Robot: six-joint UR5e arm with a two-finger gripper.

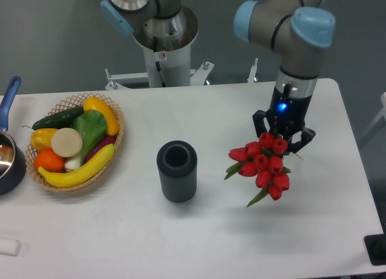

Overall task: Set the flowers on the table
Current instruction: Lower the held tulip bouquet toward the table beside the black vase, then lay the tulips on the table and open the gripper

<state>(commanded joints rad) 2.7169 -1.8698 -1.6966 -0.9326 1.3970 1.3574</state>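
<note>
- The jaws (282,138) are clamping on the flowers (263,164), right of the frame's centre, with the dark fingers showing on either side of the bunch's top.
- The flowers are hanging below the jaws, red buds spreading down and to the left, green leaves poking out at the lower left.
- Whether the bunch is touching the surface (229,230) cannot be told from this view.
- The arm (298,43) is reaching down from the upper right, a blue light glowing at its wrist.
- A dark ribbed vase (177,171) is standing upright at centre, left of the flowers and apart from them.
- A basket (75,143) of fruit and vegetables is sitting at the left.
- A pot (8,155) is showing at the left edge.
</note>
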